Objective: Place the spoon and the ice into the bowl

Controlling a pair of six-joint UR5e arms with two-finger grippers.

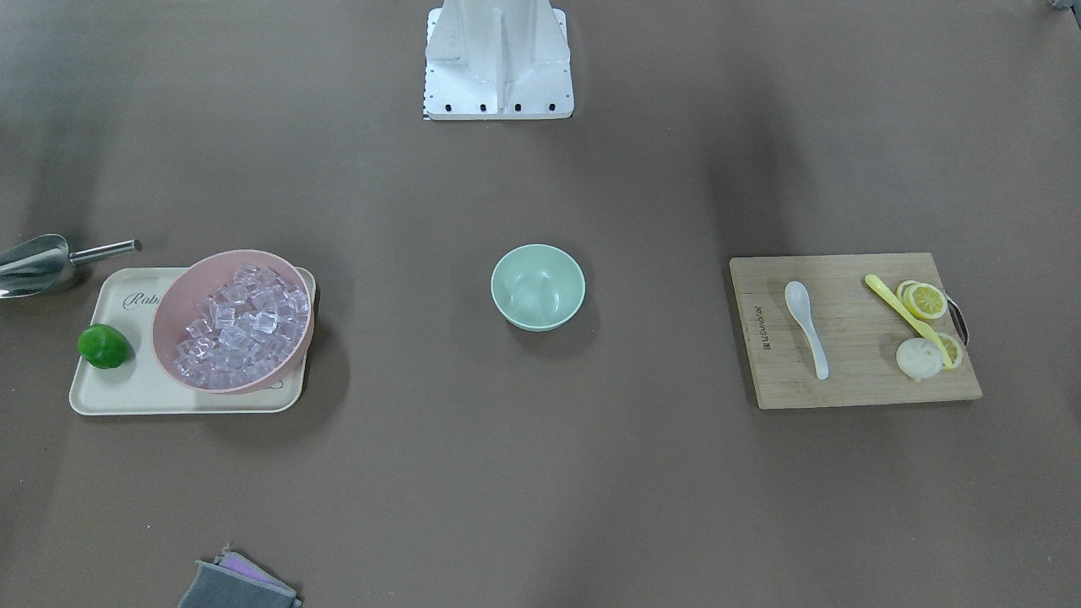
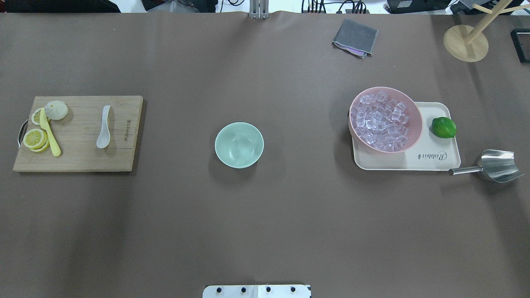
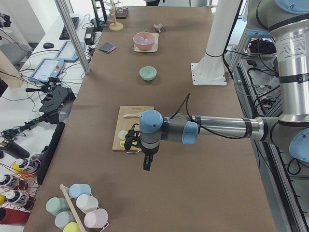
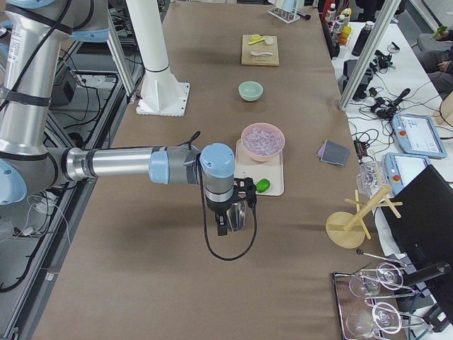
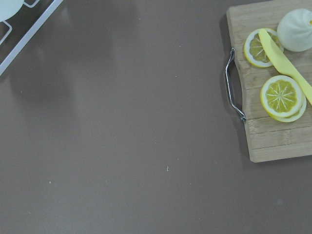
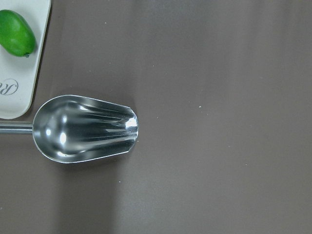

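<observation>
The white spoon lies on a wooden cutting board at the table's left. The mint-green bowl stands empty at the table's middle. The ice fills a pink bowl on a cream tray at the right. My left gripper hangs above the table just beyond the board's handle end, away from the spoon. My right gripper hangs over a steel scoop beside the tray. Both show only in the side views, so I cannot tell whether they are open or shut.
Lemon slices, a long yellow utensil and a white bun share the board. A lime sits on the tray. A grey cloth and a wooden stand are at the far edge.
</observation>
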